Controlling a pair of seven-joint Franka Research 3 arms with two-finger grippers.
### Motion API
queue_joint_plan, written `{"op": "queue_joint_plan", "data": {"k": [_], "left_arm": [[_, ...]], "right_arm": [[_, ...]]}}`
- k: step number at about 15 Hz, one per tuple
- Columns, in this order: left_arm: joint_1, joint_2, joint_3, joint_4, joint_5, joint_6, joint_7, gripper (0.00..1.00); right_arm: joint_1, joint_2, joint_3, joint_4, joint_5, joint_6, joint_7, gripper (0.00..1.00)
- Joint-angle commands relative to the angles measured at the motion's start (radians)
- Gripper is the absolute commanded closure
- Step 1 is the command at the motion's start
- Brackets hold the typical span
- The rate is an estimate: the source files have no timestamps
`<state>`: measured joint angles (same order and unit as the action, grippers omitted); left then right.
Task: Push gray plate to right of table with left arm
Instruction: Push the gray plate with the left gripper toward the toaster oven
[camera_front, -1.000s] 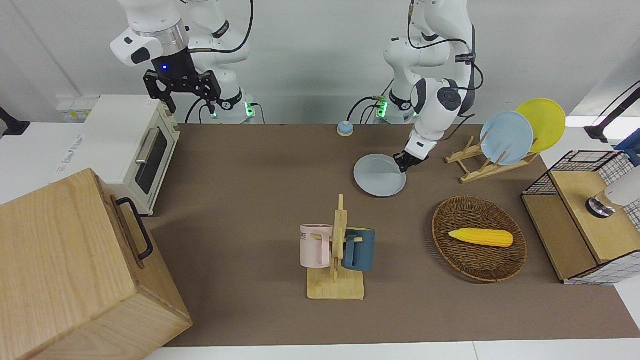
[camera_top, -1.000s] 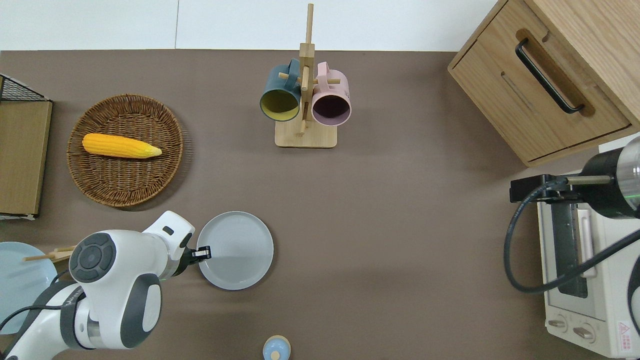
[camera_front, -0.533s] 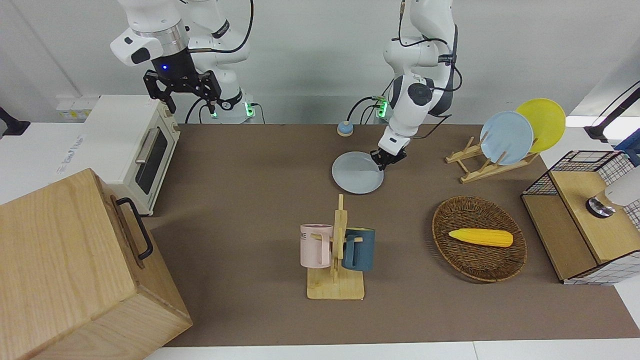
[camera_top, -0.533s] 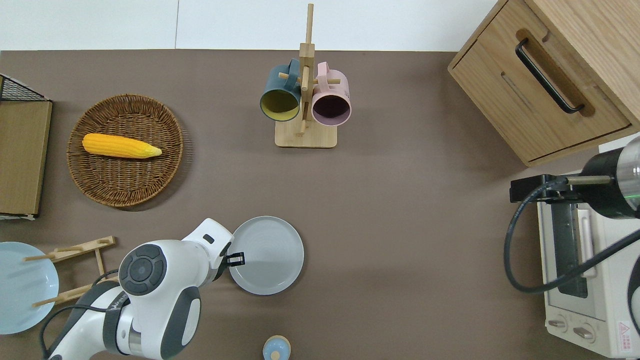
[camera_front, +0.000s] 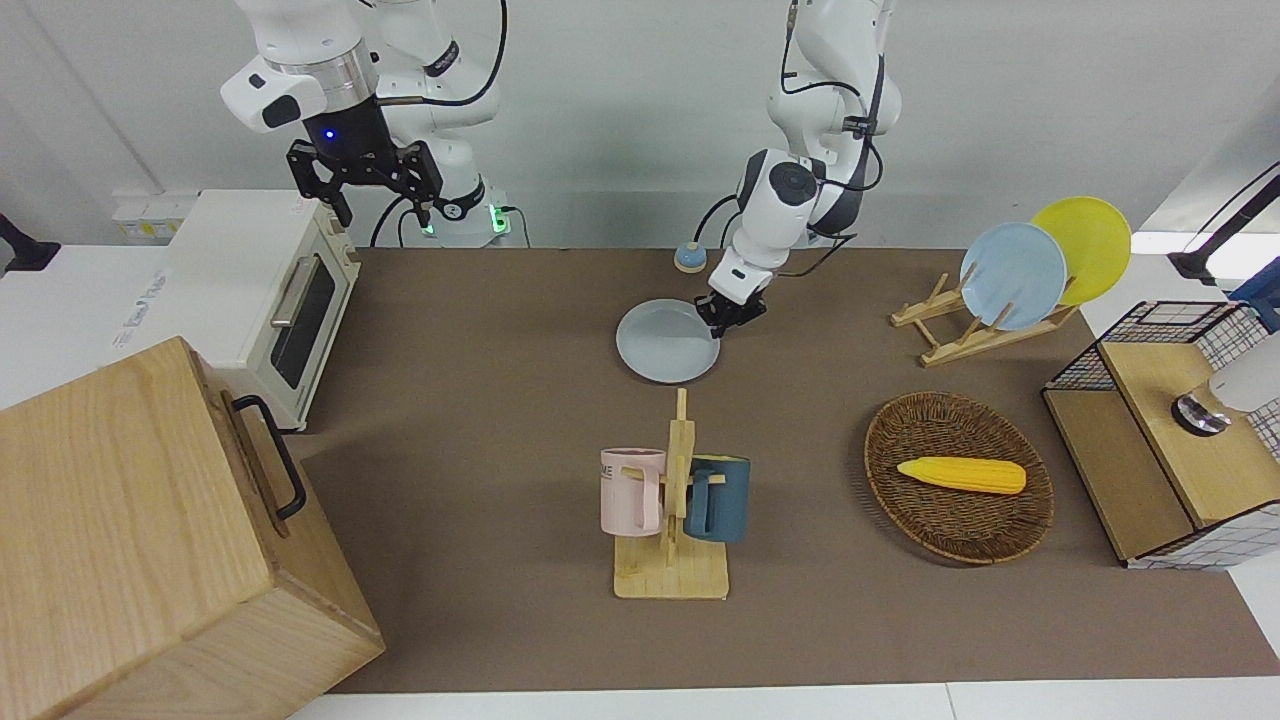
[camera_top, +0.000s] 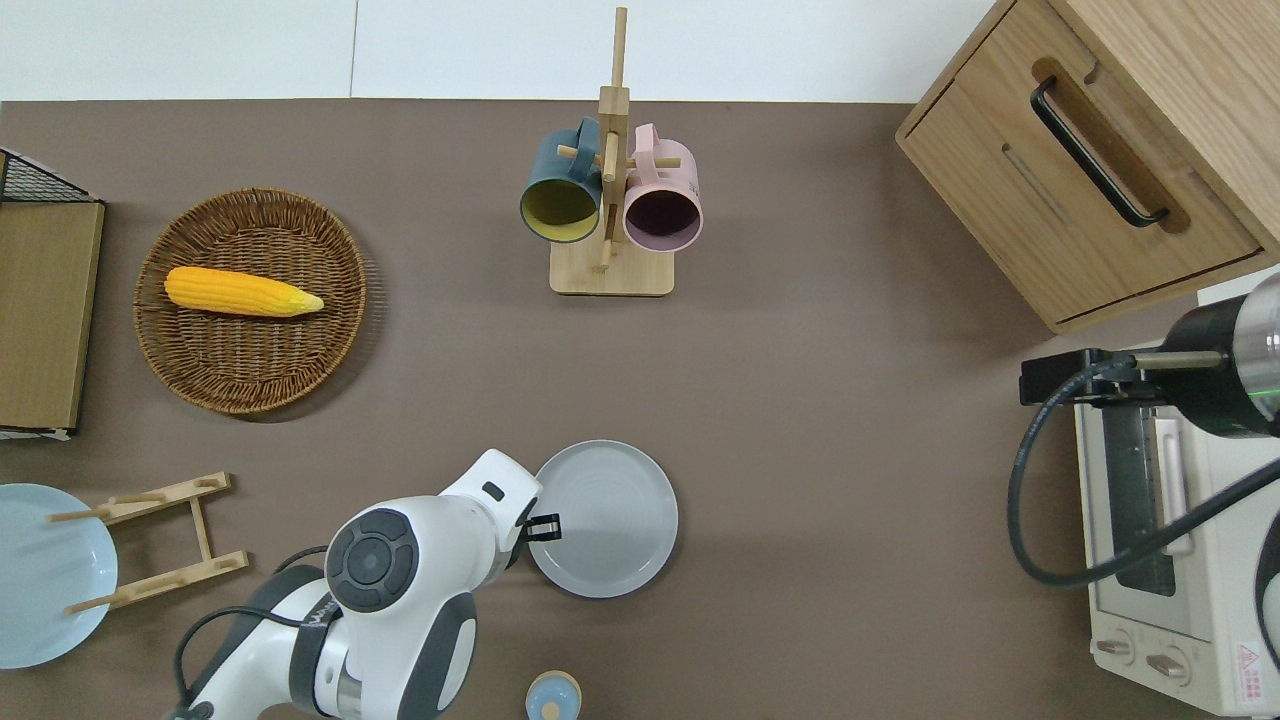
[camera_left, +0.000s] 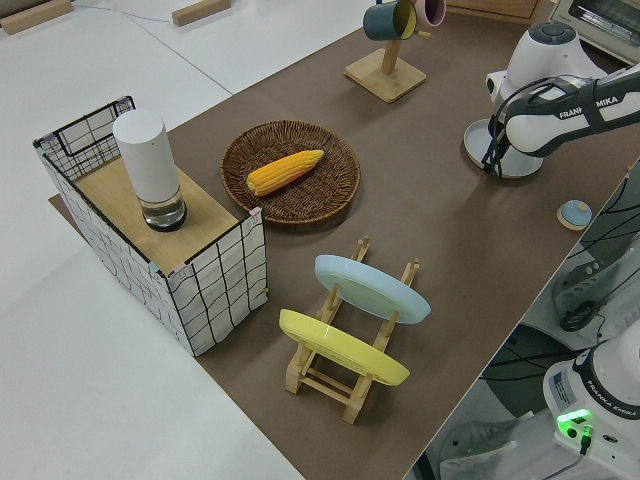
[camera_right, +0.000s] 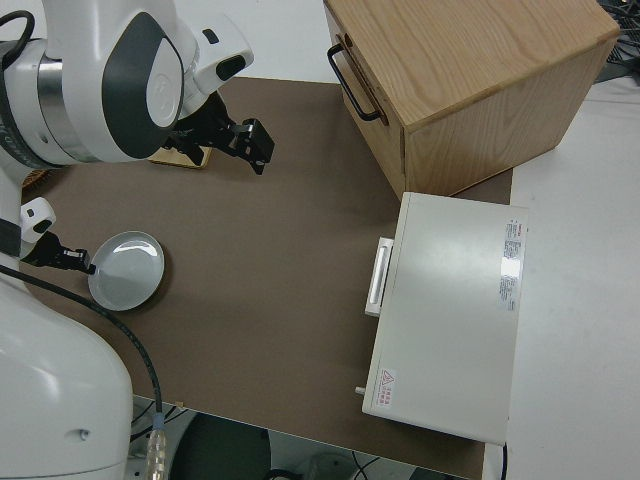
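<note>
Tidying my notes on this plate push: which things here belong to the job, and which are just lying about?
Job: gray plate; left gripper at its rim; table.
Lying about: mug rack, basket with corn, plate stand, toaster oven, wooden cabinet.

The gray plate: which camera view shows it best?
The overhead view: the whole round gray plate shows, with the left end effector at its rim. Front view shows it flatter; left side view hides most behind the arm; right side view shows it small.

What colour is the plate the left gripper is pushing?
Pale gray, faintly bluish; the plate shows best in the overhead view.
</note>
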<state>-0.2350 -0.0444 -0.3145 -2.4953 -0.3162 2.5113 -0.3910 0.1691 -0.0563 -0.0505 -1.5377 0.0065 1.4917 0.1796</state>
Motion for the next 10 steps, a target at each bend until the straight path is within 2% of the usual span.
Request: {"op": "queue_joint_plan", "data": {"k": [1, 2, 5, 7, 10], "left_arm": [[-0.123, 0.084, 0.053, 0.052, -0.023, 0.032, -0.055, 1.00], [-0.179, 0.106, 0.080, 0.065, -0.027, 0.053, -0.098, 1.00], [-0.257, 0.178, 0.084, 0.137, -0.027, 0.090, -0.196, 1.00], [-0.317, 0.199, 0.118, 0.179, -0.027, 0.092, -0.248, 1.00], [-0.366, 0.212, 0.152, 0.205, -0.027, 0.092, -0.256, 1.00]], "right_arm": [[0.006, 0.006, -0.005, 0.010, 0.000, -0.011, -0.002, 0.005], [0.006, 0.006, -0.005, 0.010, 0.000, -0.011, -0.002, 0.005], [0.006, 0.006, -0.005, 0.010, 0.000, -0.011, -0.002, 0.005], [0.006, 0.006, -0.005, 0.010, 0.000, -0.011, -0.002, 0.005], [0.006, 0.006, -0.005, 0.010, 0.000, -0.011, -0.002, 0.005]]}}
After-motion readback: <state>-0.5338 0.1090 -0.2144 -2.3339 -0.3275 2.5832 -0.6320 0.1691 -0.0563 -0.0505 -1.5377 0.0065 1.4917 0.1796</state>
